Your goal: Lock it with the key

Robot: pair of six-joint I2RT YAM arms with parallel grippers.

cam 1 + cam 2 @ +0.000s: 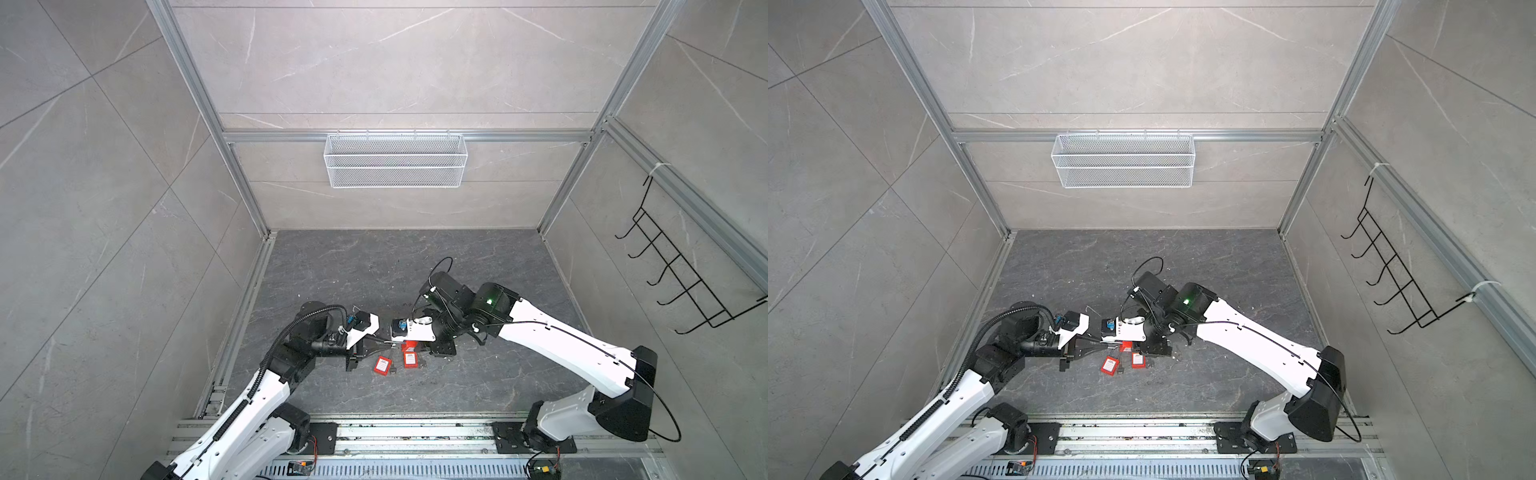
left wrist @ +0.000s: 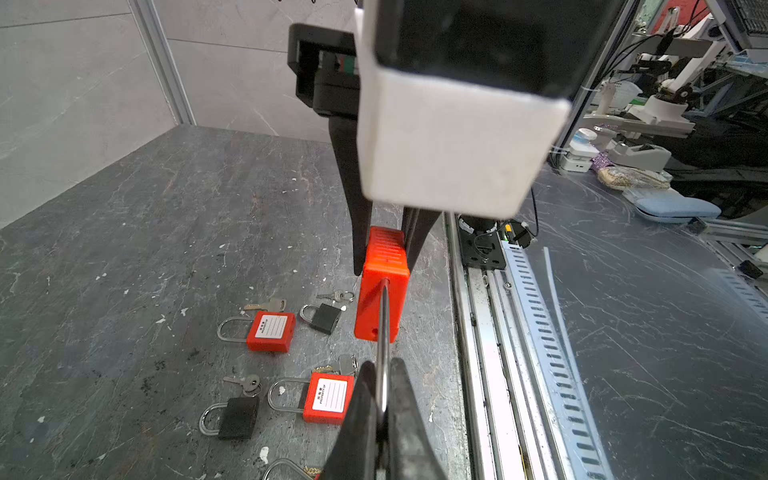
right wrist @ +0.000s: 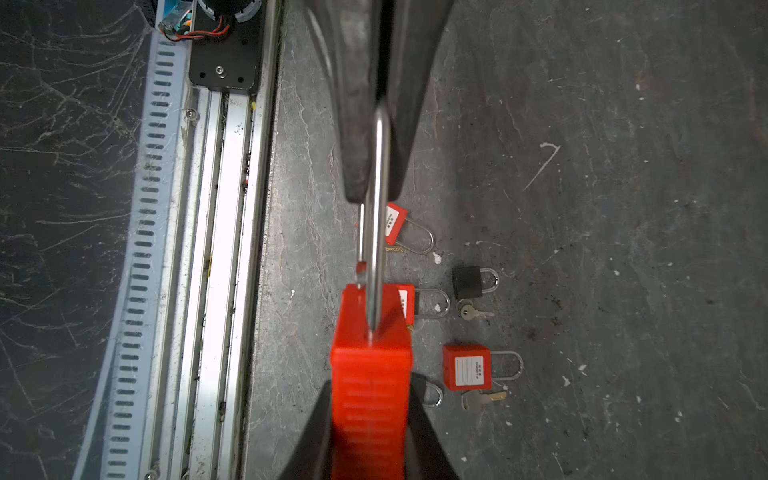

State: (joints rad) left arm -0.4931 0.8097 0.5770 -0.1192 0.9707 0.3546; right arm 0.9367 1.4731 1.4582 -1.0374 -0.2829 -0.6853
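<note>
A red padlock [image 2: 380, 299] [image 3: 371, 395] hangs above the table between the two arms [image 1: 409, 345] [image 1: 1126, 345]. My left gripper [image 2: 382, 370] [image 1: 388, 342] is shut on its steel shackle [image 2: 383, 332] [image 3: 380, 208]. My right gripper [image 3: 371, 386] [image 2: 384, 266] is shut on the ribbed sides of the red body. The shackle's short leg [image 3: 360, 241] stands out of the body, and its hole [image 2: 375, 331] is empty. Several keys lie on the table, such as a brass key [image 2: 266, 305] and a silver key [image 3: 473, 311]. No key shows in either gripper.
Under the arms, three red padlocks [image 2: 270, 331] [image 2: 328, 398] and two black padlocks [image 2: 326, 318] [image 2: 237, 417] lie on the table. An aluminium rail [image 1: 415, 432] runs along the front edge. A wire basket [image 1: 395, 160] hangs on the back wall, a black hook rack [image 1: 685, 270] on the right wall.
</note>
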